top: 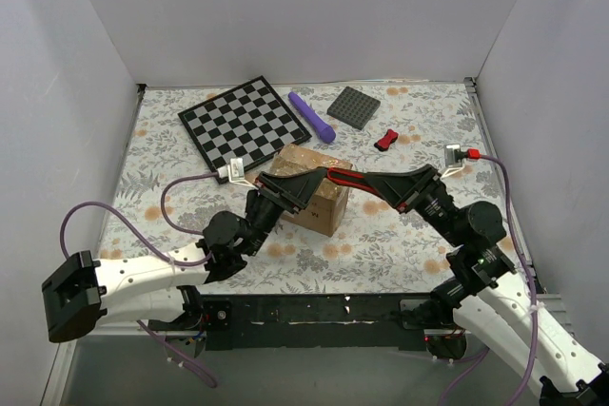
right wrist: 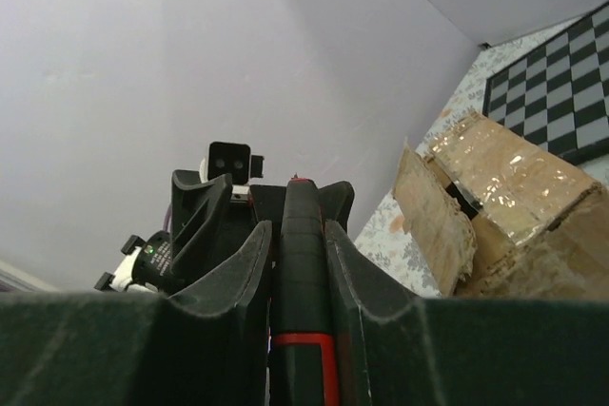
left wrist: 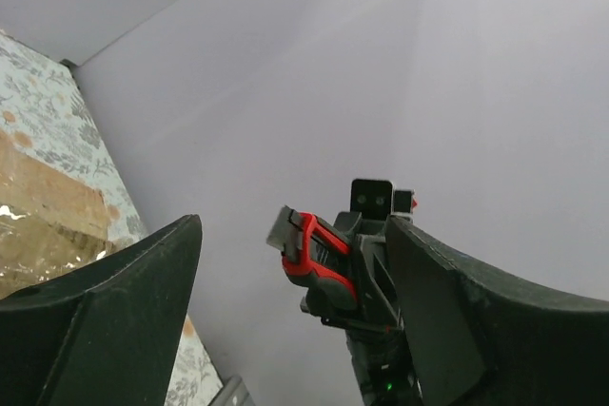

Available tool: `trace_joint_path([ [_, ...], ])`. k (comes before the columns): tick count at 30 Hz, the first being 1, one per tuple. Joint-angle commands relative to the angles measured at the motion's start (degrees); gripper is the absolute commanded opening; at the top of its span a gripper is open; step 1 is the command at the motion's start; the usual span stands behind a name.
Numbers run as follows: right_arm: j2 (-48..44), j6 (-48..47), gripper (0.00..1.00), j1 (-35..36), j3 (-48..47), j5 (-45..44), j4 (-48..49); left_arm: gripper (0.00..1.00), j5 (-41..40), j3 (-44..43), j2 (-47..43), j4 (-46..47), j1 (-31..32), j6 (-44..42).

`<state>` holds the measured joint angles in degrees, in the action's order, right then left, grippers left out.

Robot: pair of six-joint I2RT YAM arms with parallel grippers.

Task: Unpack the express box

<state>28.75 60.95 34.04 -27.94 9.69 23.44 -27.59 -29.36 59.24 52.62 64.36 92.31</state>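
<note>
The express box (top: 326,208), a brown carton with glossy tape on top, stands mid-table; in the right wrist view the express box (right wrist: 519,187) shows a torn flap hanging at its near side. My right gripper (top: 373,183) is shut on a red and black utility knife (top: 347,177), held level above the carton. The knife (right wrist: 303,273) sits tight between the pads. My left gripper (top: 303,184) faces it, open. In the left wrist view the knife (left wrist: 319,259) points its blade end into the gap of the left gripper (left wrist: 290,230), touching neither finger.
A checkered board (top: 245,121), a purple cylinder (top: 313,116), a dark grey square plate (top: 360,106) and a small red object (top: 385,140) lie behind the carton. White walls close in the floral-patterned table (top: 400,235) on three sides.
</note>
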Motion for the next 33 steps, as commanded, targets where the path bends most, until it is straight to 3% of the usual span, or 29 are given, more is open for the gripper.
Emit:
trace_joint_path([
  [1,-0.19,-7.47,0.01,-0.12,-7.81,1.39,-13.52,0.78,5.8,1.5,-3.23,-4.25,-0.28,-0.82],
  [5,-4.22,-11.64,0.01,-0.03,-13.1,-10.89,-25.88,0.79,-4.44,2.47,-12.64,-16.65,-0.46,-3.88],
  [7,-8.35,-10.42,0.01,-0.03,-11.88,-20.91,-29.4,0.79,-8.59,3.35,-18.42,-20.69,-0.55,-6.26],
  [11,-10.47,-2.53,0.01,-0.12,-9.5,-27.36,-36.08,0.78,-13.27,1.96,-22.24,-23.95,-0.72,-17.23],
  [15,-10.56,3.89,0.01,-0.03,-5.9,-25.87,-36.45,0.78,-16.69,-8.93,-16.98,-40.01,-0.73,-29.44],
  [19,-10.56,7.16,0.01,-0.03,-4.58,-26.83,-37.93,0.78,-20.03,-18.26,-9.07,-58.89,-0.81,-31.32],
  [33,-10.65,10.07,0.01,-0.12,0.35,-26.31,-32.67,0.78,-5.46,-13.18,-9.94,-55.26,-0.72,-30.79],
])
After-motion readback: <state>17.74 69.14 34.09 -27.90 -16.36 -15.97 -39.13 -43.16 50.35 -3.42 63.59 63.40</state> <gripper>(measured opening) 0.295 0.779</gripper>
